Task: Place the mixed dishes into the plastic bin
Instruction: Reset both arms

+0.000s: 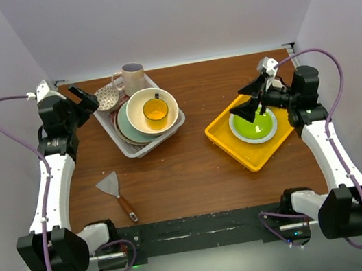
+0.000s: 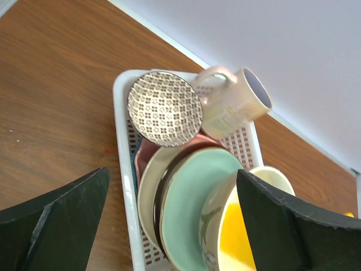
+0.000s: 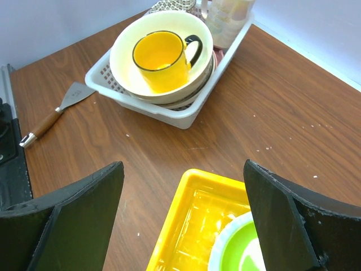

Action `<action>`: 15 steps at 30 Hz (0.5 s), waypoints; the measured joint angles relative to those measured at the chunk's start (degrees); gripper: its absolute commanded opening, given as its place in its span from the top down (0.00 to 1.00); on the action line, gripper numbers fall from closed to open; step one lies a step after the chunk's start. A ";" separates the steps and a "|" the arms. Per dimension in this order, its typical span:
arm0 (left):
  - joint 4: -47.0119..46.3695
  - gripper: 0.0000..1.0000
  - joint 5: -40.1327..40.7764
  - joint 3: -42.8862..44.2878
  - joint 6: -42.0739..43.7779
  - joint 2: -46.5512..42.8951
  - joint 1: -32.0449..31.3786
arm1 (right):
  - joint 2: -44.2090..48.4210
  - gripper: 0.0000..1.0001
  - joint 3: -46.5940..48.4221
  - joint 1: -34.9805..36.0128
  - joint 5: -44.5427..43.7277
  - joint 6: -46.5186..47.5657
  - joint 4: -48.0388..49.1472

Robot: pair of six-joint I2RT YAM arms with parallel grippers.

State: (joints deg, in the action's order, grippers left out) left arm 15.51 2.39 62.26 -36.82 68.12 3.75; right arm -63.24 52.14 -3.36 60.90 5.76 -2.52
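Wooden table [image 1: 193, 168]: dishes [image 1: 152, 109] stacked in plastic bin [image 1: 151, 144]; left fingers [image 2: 56, 226] spread.

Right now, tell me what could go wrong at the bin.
The open left gripper hangs close to the patterned dish and could clip it when leaving. The yellow mug rides in the large cream bowl atop stacked plates; a bump may topple it. The pinkish mug by the plastic bin's far rim could tip out.
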 measured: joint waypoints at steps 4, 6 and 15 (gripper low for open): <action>-1.36 0.00 -5.20 -3.21 3.15 -3.74 0.00 | 0.04 0.07 0.00 -0.70 -0.57 0.02 -0.11; -2.47 0.00 -8.31 -4.94 4.98 -5.77 0.00 | 0.26 0.06 0.00 -0.92 -1.27 0.02 -0.37; -9.92 0.00 -23.78 -12.33 11.43 -14.82 0.00 | 1.51 0.02 0.04 -1.66 -2.97 0.24 -1.22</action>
State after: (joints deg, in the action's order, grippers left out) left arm 5.58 -21.39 49.93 -25.39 53.30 3.75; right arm -61.73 52.18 -5.02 57.93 6.00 -3.75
